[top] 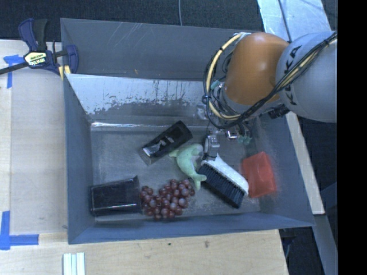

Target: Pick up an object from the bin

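We see the gripper (211,146) low in the grey bin (77,153), toward the view's right. It hangs just over the spot where a green dolphin-like toy (189,160) lies against a black brush with a white back (225,183). Whether it stands apart or together we cannot tell. A black stapler-like tool (166,141) lies near, on the view's left, and a red block (259,174) on the right. Dark red grapes (168,198) and a black box (114,197) lie by the near wall.

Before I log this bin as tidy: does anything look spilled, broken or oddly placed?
Nothing looks spilled or broken. The green toy dolphin lies crowded against the black-bristled, white-backed brush, right beside the tool.
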{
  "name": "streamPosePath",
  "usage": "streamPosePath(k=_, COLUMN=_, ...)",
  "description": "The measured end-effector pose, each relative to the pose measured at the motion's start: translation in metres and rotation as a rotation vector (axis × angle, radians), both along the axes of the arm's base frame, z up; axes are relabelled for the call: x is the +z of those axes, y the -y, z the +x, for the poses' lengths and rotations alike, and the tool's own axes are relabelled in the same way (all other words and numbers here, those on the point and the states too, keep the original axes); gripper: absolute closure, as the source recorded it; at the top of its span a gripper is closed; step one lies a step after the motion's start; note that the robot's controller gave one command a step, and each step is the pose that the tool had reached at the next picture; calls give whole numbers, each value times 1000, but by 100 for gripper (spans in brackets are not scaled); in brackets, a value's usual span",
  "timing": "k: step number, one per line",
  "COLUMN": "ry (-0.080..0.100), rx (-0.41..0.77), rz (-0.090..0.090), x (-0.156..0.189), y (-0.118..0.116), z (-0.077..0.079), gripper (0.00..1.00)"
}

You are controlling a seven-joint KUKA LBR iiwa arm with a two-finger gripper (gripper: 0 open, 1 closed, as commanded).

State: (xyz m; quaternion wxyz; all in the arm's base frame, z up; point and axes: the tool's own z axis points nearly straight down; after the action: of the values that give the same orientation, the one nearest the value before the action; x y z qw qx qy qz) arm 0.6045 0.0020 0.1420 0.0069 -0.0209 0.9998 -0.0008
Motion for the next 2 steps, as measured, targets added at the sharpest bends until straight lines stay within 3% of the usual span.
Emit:
streamPosePath(k=1, ry=4, rx=88, rz=-3, x=-59, y=-14, z=0, gripper=0)
streamPosePath(k=2, ry=2, rx=84, rz=-4, x=-91, y=-17, z=1, gripper=0)
